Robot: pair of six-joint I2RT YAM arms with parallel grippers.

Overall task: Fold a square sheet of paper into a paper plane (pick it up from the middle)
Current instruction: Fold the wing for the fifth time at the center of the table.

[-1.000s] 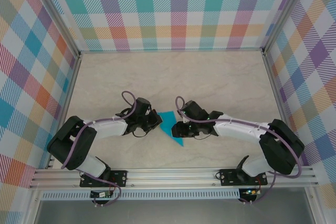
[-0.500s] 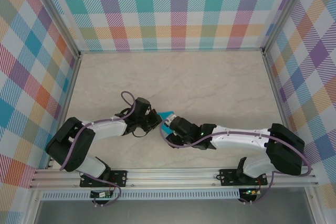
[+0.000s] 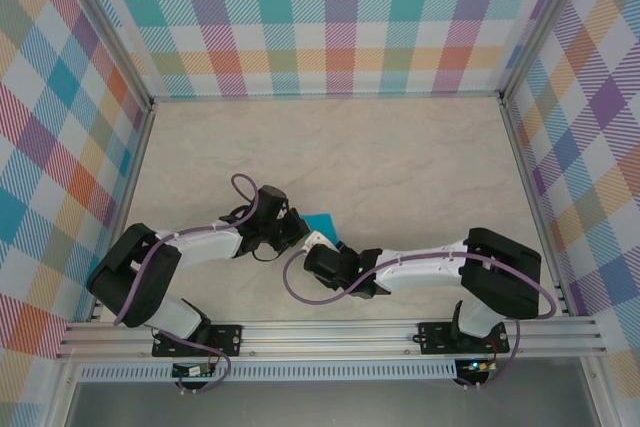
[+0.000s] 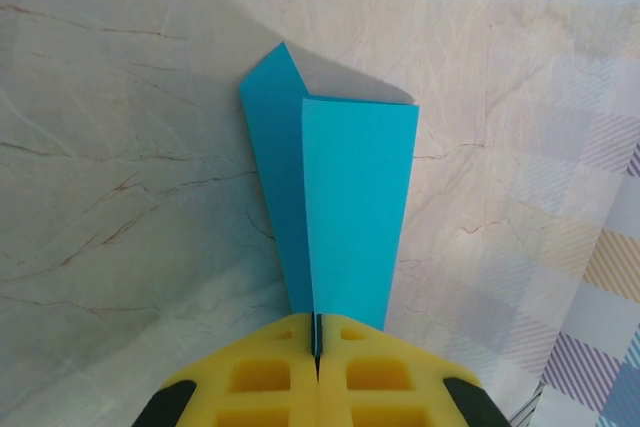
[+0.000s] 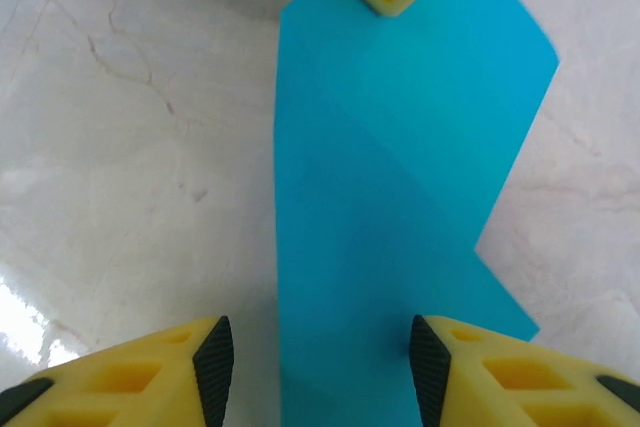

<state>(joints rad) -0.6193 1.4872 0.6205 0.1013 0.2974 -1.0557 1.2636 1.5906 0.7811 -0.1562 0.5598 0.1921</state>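
Top view: my left hand (image 3: 296, 232) and right hand (image 3: 316, 247) meet at the folded sheet (image 3: 321, 220), near the worktop's (image 3: 400, 157) front.
Left wrist: the left hand is pinched shut on the sheet's narrow end.
Right wrist: the right hand is spread, straddling the sheet without gripping it. Risk: closing off-centre crumples or tears it against my left grip.

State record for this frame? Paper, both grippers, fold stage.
paper: teal paper, folded into a long layered wedge, on the table
left gripper: fingers shut on the paper's narrow end
right gripper: fingers open, one beside the paper's long edge, one over the paper, not clamped
fold stage: partly folded, not yet a finished plane
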